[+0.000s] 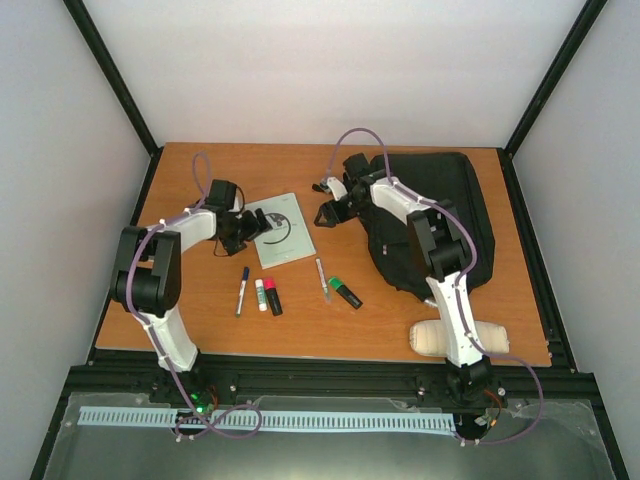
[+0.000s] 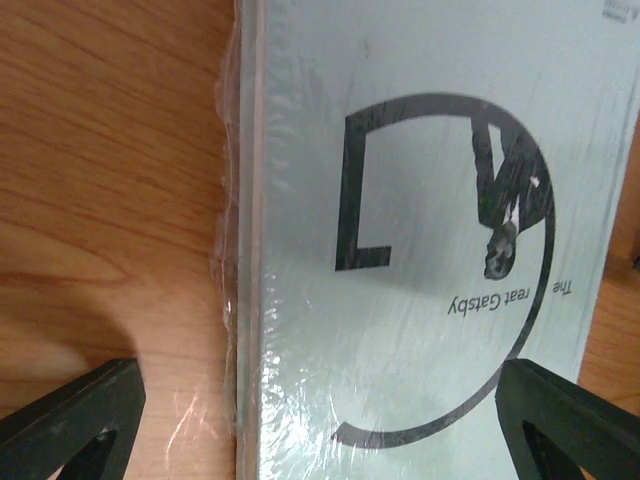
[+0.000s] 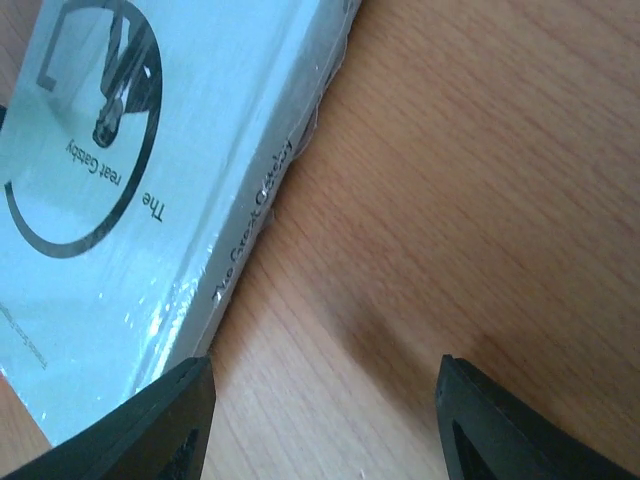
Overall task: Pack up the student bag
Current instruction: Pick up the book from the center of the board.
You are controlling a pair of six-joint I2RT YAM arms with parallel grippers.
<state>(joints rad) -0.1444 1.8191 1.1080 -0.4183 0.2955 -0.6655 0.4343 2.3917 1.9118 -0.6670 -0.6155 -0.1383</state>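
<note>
The student bag (image 1: 445, 210), a black fabric backpack, lies flat at the back right of the table. A pale green shrink-wrapped book (image 1: 287, 238), "The Great Gatsby" (image 2: 420, 250), lies mid-table. My left gripper (image 1: 250, 226) is open low over the book's left edge (image 2: 320, 430), one finger (image 2: 70, 425) over bare wood, the other (image 2: 570, 425) over the cover. My right gripper (image 1: 325, 213) is open (image 3: 325, 415) over bare wood just right of the book's spine (image 3: 250, 230), with nothing between its fingers. Its left finger (image 3: 150, 425) sits beside the spine.
In front of the book lie a blue marker (image 1: 242, 290), a white glue stick (image 1: 261, 294), a pink-and-black highlighter (image 1: 272, 296), a thin pen (image 1: 322, 278) and a green highlighter (image 1: 345, 292). A cream rolled pouch (image 1: 432, 338) sits at the front right edge by the right arm.
</note>
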